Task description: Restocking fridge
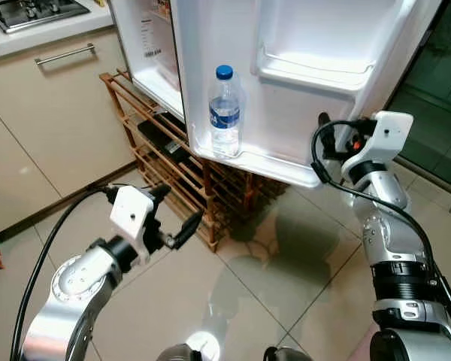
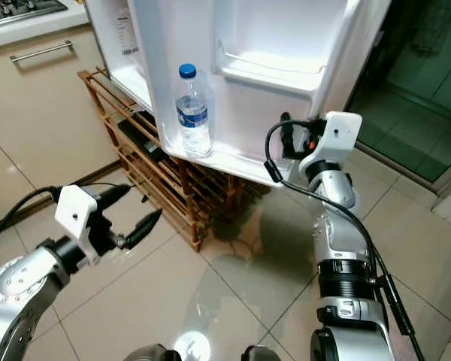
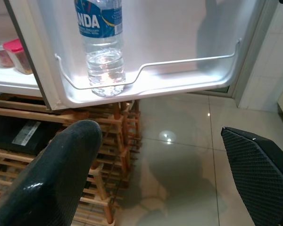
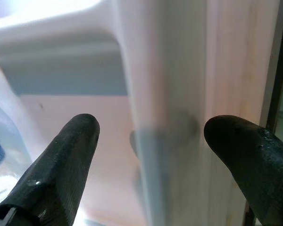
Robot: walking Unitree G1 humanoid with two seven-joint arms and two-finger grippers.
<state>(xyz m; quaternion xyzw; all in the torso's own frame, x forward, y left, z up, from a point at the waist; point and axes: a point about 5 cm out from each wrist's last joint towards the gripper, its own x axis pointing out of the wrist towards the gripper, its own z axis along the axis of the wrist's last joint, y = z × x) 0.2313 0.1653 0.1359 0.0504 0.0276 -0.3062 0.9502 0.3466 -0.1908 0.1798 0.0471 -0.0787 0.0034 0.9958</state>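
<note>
already the clear plastic water bottle with a blue cap and blue label (image 1: 224,113) stands upright in the lowest shelf of the open white fridge door (image 1: 286,90), at that shelf's left end, behind the thin wire rail (image 3: 179,63) that runs along its front. the left gripper (image 1: 179,214) hangs low and near, over the beige tiled floor (image 1: 270,278), its two black fingers spread well apart with nothing between them; the bottle lies up and to the far right of it, long axis vertical, well apart from the fingertips. the right gripper (image 4: 151,155) is raised at the right edge of the door, level with the shelf, its fingers (image 4: 61,160) also spread wide and empty, straddling the door's edge without, as far as can be told, touching it. so the right arm is the one placed at the door edge, while the left points toward the bottle. judging by this, the bottle is stocked and the next step is probably to swing the door shut, which would turn on the right gripper pushing that edge. below and left of the door stands a slatted wooden rack (image 1: 173,165), close enough that the left arm should keep clear of it. inside the fridge, a red-lidded container (image 3: 19,54) sits on a shelf.
</note>
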